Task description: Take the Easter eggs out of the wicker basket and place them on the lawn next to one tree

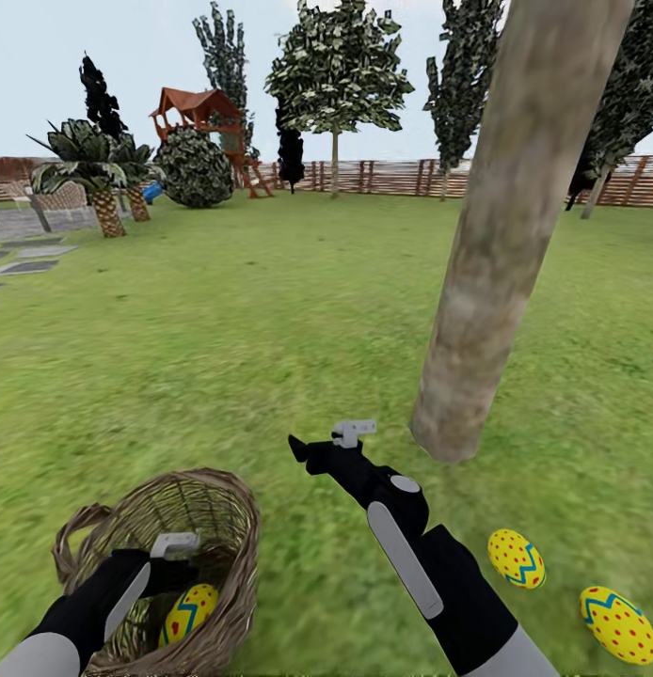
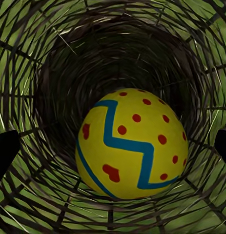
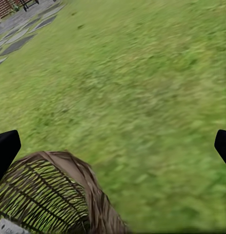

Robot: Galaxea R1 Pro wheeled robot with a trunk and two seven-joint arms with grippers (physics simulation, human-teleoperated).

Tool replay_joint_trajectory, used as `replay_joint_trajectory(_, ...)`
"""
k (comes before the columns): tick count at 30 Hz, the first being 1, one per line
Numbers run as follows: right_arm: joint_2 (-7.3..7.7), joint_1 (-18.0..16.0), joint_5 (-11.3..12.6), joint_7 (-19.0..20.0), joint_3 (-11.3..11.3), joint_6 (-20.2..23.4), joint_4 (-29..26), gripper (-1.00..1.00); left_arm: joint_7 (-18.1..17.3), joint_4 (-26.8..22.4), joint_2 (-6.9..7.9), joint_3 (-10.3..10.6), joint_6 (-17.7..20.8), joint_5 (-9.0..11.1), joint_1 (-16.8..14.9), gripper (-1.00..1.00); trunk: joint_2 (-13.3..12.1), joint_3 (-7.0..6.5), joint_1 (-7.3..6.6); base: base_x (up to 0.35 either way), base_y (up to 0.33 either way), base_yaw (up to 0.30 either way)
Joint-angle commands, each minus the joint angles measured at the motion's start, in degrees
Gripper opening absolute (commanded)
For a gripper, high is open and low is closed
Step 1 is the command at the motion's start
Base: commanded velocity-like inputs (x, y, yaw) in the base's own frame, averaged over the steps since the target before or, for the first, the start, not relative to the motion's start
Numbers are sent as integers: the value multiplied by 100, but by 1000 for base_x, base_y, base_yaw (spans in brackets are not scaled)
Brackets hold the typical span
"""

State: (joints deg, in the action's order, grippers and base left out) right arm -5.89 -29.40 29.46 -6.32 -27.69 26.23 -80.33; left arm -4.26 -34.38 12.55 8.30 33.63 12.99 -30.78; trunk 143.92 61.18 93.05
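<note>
The wicker basket (image 1: 234, 501) stands on the lawn (image 1: 270, 329) at the lower left, with one yellow Easter egg (image 1: 188, 611) inside it. My left gripper (image 1: 181, 578) reaches into the basket, open. In the left wrist view the egg (image 2: 132, 144) lies between its spread fingertips (image 2: 5, 151), untouched. Two more eggs (image 1: 516, 558) (image 1: 618, 624) lie on the grass at the lower right, near the foot of the tree trunk (image 1: 496, 263). My right gripper (image 1: 303, 451) hovers open and empty over grass between basket and trunk; the right wrist view catches the basket rim (image 3: 88, 183).
Palms (image 1: 105, 179), a round bush (image 1: 195, 169) and a red-roofed play tower (image 1: 199, 113) stand at the far left, with grey paving (image 1: 25, 254) beside them. A slatted fence (image 1: 392, 177) and more trees (image 1: 336, 75) close the back.
</note>
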Motion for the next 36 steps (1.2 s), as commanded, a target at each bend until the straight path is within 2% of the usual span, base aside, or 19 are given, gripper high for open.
replay_joint_trajectory(1,0,-4,61,-55,-6,16,-8,100,13,-8,8,31,23,45,-3,100,4,28,1,0,0,0)
replay_joint_trajectory(6,3,-4,54,-54,-1,14,-9,100,13,-12,10,50,21,51,-3,100,11,139,14,0,0,0)
replay_joint_trajectory(15,2,-4,52,-54,-6,13,-9,100,12,-90,-14,56,27,64,-31,100,11,139,14,0,0,0)
replay_joint_trajectory(21,0,-4,52,-54,-10,13,-9,100,9,-103,-23,62,6,65,-49,100,19,272,29,0,0,0)
replay_joint_trajectory(26,0,-4,52,-54,-10,13,-9,100,-1,-106,-26,60,-201,68,-52,100,26,383,42,0,0,0)
replay_joint_trajectory(32,0,-4,52,-54,-16,18,-22,100,-4,-136,-26,63,-271,69,-65,100,26,383,42,0,0,0)
replay_joint_trajectory(36,2,-4,52,-54,-17,21,-36,100,-4,-156,-25,65,-297,68,-67,100,31,471,53,0,0,0)
